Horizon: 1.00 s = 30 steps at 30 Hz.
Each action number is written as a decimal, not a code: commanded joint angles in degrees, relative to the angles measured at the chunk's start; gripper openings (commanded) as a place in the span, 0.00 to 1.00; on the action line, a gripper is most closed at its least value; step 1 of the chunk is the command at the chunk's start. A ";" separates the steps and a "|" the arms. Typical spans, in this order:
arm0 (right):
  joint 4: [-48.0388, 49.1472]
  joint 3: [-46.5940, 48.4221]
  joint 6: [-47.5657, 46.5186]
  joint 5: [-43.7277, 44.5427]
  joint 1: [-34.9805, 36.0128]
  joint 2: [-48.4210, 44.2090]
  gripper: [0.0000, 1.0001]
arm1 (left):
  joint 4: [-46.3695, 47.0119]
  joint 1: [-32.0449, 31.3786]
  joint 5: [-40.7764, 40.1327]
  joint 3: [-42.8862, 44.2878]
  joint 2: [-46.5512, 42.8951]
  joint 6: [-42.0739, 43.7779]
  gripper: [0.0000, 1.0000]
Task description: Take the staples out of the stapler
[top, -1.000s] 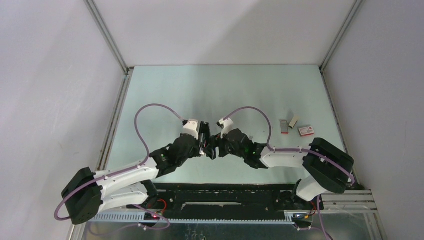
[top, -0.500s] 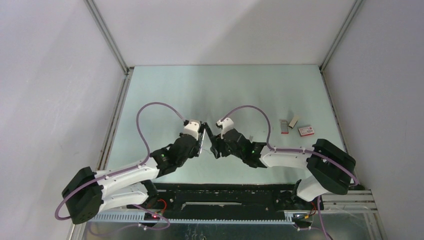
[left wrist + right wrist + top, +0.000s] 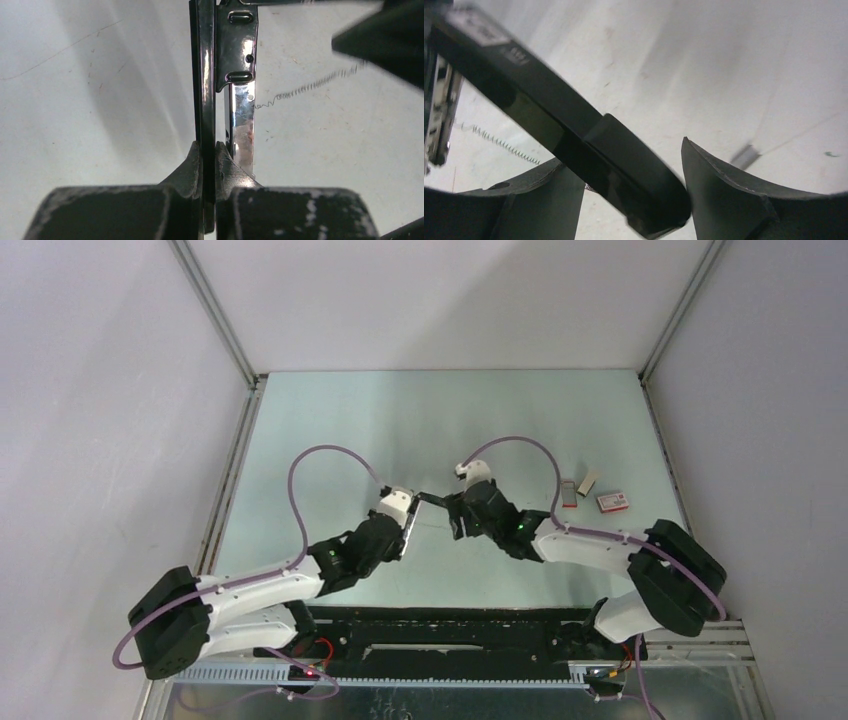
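Note:
My left gripper [image 3: 405, 527] is shut on the thin black edge of the stapler [image 3: 205, 75], which it holds up on its side. In the left wrist view the stapler's silvery magazine [image 3: 241, 107] lies open beside that edge, and a thin spring [image 3: 310, 86] stretches off to the right. The stapler's black top arm [image 3: 574, 125] has swung out toward my right gripper [image 3: 452, 512]. Its rounded end lies slantwise between the right fingers [image 3: 729, 192], which stand wide apart, and it touches the inner face of one. I cannot make out staples in the magazine.
A small red-and-white box [image 3: 612, 501], a silvery-beige piece [image 3: 587, 481] and a short grey piece with a red end [image 3: 568, 493] lie at the right of the table [image 3: 450, 420]. A blurred silvery scrap [image 3: 746, 156] lies on the table beyond the right fingers.
The right gripper has drawn back to the right, away from the left one. The stapler's black top arm has swung open with it. The left gripper has stayed about where it was, still shut.

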 commanded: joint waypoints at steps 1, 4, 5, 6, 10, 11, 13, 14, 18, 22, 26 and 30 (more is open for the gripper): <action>-1.50 1.46 -0.68 0.62 -6.41 -3.84 0.75 | 6.51 -3.38 1.57 2.75 -0.47 2.03 0.00; -1.01 1.56 0.98 -2.39 -8.96 -4.87 0.77 | 6.90 -4.56 2.11 2.40 0.04 1.63 0.00; -0.72 1.57 1.50 -3.84 -9.84 -5.10 0.77 | 6.92 -4.87 2.19 2.31 0.10 1.53 0.00; -0.40 1.57 1.86 -4.95 -10.64 -5.28 0.77 | 6.99 -5.24 2.23 2.21 0.25 1.44 0.00; 0.51 1.92 2.53 -6.44 -13.18 -5.37 0.78 | 7.01 -6.37 2.25 1.72 0.32 1.41 0.00; 0.14 2.34 2.69 -6.47 -13.83 -5.12 0.78 | 7.01 -6.59 2.33 1.61 0.35 1.42 0.00; -0.32 3.06 2.80 -6.49 -14.81 -4.89 0.78 | 7.01 -6.98 2.57 1.45 0.33 1.63 0.00; -0.35 3.33 2.83 -6.76 -15.16 -4.95 0.78 | 7.05 -7.16 2.65 1.36 0.48 1.74 0.00; 0.64 3.59 3.57 -9.88 -16.17 -6.68 0.79 | 7.22 -7.84 3.00 1.19 1.37 1.87 0.00; 2.42 3.59 4.43 -14.64 -16.17 -8.56 0.80 | 8.23 -7.99 3.92 0.81 2.58 1.02 0.00; 4.93 3.59 5.91 -20.70 -16.25 -8.39 0.80 | 9.70 -7.99 5.66 0.87 3.70 0.18 0.00; 6.52 3.59 6.46 -24.55 -16.09 -7.49 0.80 | 12.44 -8.06 8.22 0.52 4.54 -2.46 0.00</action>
